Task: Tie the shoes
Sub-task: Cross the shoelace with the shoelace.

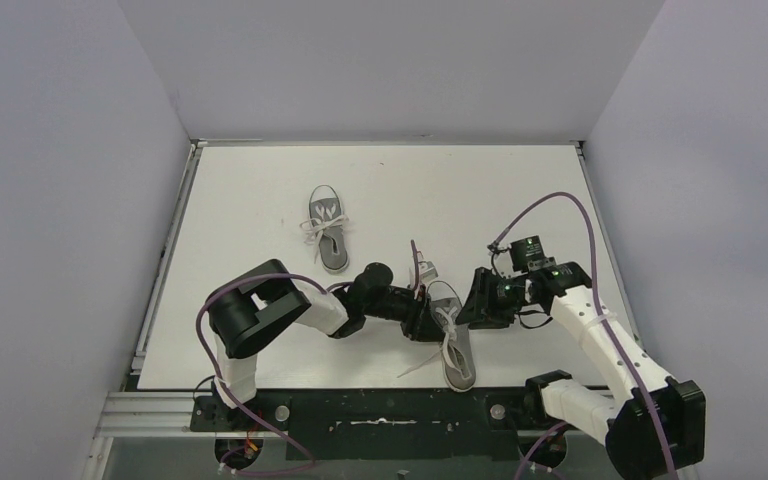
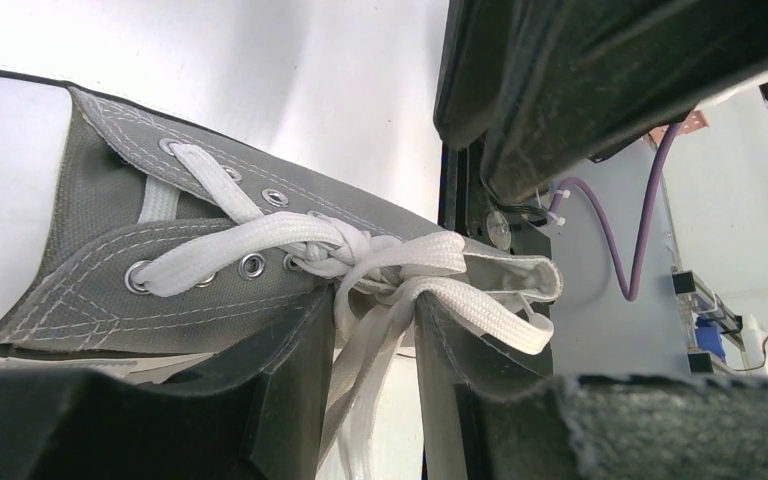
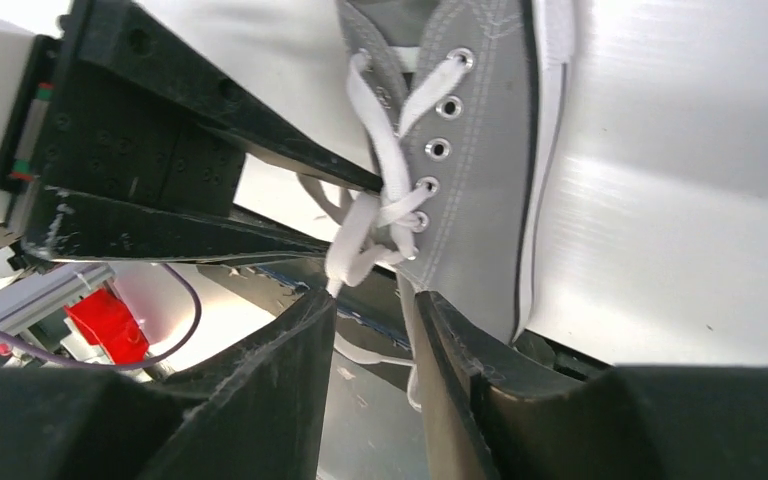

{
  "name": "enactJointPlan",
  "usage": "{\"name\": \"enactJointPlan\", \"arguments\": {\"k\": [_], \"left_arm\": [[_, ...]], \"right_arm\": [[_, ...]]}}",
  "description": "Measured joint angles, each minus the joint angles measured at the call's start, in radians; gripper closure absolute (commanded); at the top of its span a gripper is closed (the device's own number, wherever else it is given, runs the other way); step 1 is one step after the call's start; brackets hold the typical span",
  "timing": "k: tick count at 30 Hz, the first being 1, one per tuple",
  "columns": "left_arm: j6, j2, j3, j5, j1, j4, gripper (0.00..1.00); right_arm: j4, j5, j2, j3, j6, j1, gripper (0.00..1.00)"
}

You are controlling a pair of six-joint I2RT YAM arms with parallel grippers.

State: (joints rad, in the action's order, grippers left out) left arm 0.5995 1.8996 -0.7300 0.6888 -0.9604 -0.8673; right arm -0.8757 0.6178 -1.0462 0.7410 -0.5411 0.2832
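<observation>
At the near edge of the white table [image 1: 520, 200], one small grey canvas sneaker [image 1: 452, 345] lies between both arms. Its long white laces [image 2: 380, 255] are crossed in a loose knot at the top eyelets. The left gripper [image 2: 372, 330] straddles the hanging strands; whether it pinches them cannot be told. The right gripper [image 3: 375, 310] is partly open and closing, one strand slack between its fingers. A one-sided pull would likely undo the knot or drag the light shoe. Farther back, the other sneaker [image 1: 327, 232] shows what looks like a bow.
</observation>
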Motion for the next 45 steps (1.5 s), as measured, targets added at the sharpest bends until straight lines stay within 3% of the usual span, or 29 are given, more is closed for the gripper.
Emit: {"name": "enactJointPlan", "arguments": {"k": [4,23,45], "left_arm": [[0.001,0.0,0.0,0.0,0.0,-0.001,0.68],[0.002,0.0,-0.01,0.005,0.0,0.02,0.69],[-0.009,0.0,-0.036,0.025,0.0,0.064,0.69]], "right_arm": [[-0.035,-0.006,-0.045,0.009,0.051,-0.032,0.8],[0.102,0.103,-0.174,-0.041,0.074,-0.034,0.91],[0.187,0.203,-0.174,-0.087,0.043,-0.031,0.79]]}}
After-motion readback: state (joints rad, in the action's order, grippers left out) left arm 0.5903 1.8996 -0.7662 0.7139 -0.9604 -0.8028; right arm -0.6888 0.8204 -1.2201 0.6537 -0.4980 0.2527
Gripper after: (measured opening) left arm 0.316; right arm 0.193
